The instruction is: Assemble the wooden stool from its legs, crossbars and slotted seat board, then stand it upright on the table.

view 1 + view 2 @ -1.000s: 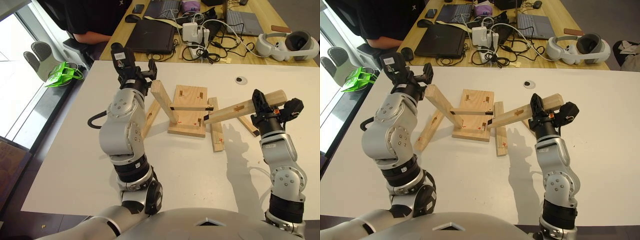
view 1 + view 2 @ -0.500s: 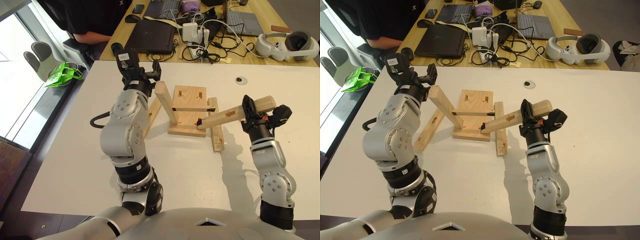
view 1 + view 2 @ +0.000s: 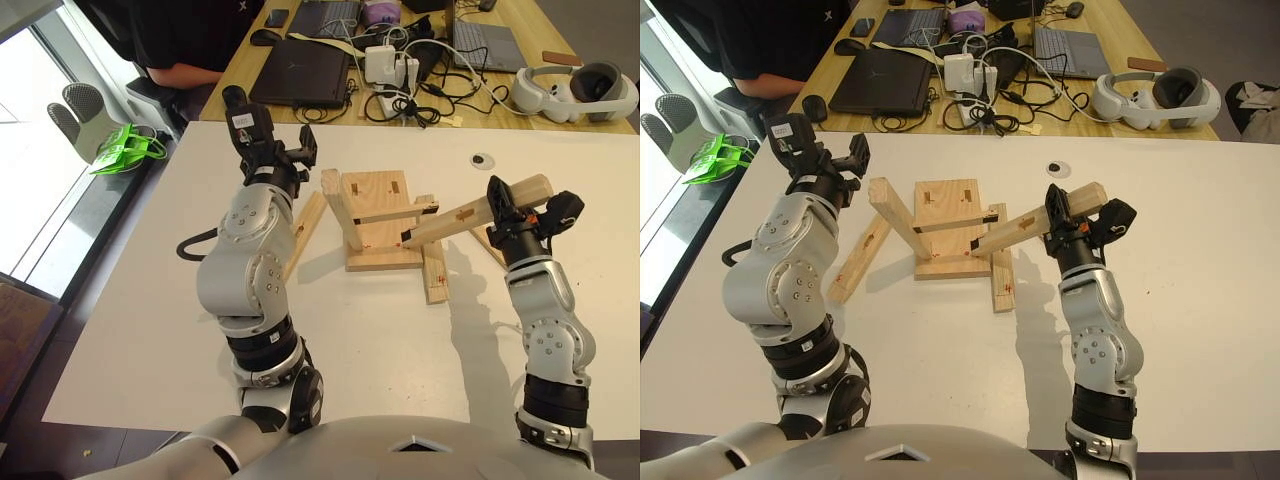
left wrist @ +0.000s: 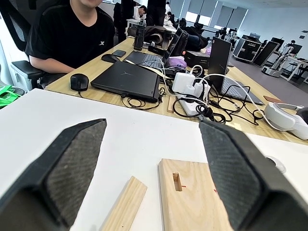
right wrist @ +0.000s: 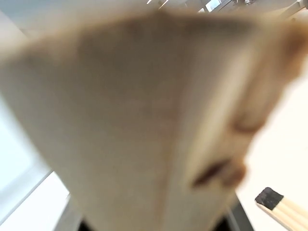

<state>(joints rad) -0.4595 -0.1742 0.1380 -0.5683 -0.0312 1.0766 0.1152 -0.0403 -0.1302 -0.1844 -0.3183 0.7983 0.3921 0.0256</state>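
The oblong slotted seat board (image 3: pixel 385 245) of pale yellow wood carries small red marks; the thin wooden crossbar (image 3: pixel 395 213) has black ends; the flat table (image 3: pixel 130 300) is white.

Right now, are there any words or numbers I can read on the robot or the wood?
White sticker on the robot's left arm: print too small to read.
Red marks on the seat board and the loose leg: too small to read.
Nothing else readable.

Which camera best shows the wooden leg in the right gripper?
Right eye view: the whole leg, tip to right gripper. Left eye view is similar; right wrist view, a blurred close-up; left wrist view faces other wood.
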